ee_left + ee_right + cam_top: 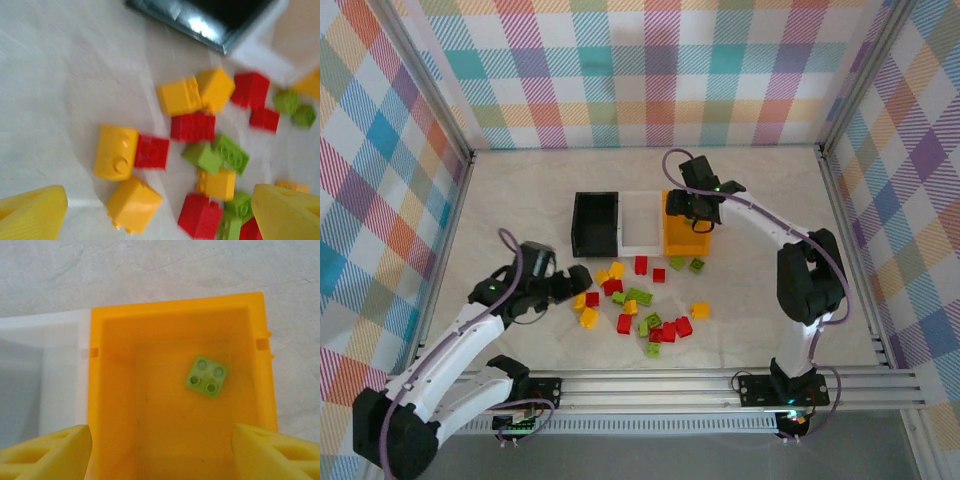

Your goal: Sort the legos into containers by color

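The legos (638, 300), red, yellow and lime green, lie scattered in front of three containers: a black bin (594, 222), a white bin (640, 224) and an orange-yellow bin (686, 243). My left gripper (566, 288) hovers open at the pile's left edge. In its wrist view the left gripper (160, 220) spans a yellow brick (132, 202) and a red brick (200, 215) without touching either. My right gripper (692, 207) hangs open over the orange-yellow bin (115, 390). One lime green lego (206, 375) lies on that bin's floor, beyond the empty right gripper (162, 455).
Two green bricks (686, 264) lie just in front of the orange-yellow bin. A lone yellow brick (700, 311) sits at the pile's right. Metal frame rails (720, 385) run along the near edge, with posts at the sides. A corner of the black bin (210, 17) shows in the left wrist view.
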Motion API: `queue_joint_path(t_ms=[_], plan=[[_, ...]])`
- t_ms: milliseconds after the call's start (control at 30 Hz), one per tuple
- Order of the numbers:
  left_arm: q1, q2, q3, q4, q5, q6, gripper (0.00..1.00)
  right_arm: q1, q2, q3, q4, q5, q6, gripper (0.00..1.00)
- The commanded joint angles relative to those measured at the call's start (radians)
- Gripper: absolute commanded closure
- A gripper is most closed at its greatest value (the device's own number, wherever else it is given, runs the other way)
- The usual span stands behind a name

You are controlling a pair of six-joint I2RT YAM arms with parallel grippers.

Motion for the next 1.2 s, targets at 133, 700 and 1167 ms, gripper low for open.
queue_joint_path(t_ms=[133, 700, 1167], plan=[[-0.243, 0.111, -0.051, -0.091, -0.125, -0.072, 0.07, -0.002, -0.116, -0.123, 0.046, -0.045, 0.031, 0.25], [-0.300, 0.387, -0.014, 0.063, -0.272, 0.064, 0.40, -0.003, -0.179, -0.196, 0.068, -0.050, 0.046, 0.24], [-0.332, 0.317, 0.003, 0.002, -0.284, 0.034, 0.66, -0.003, -0.213, -0.216, 0.062, -0.048, 0.053, 0.24]])
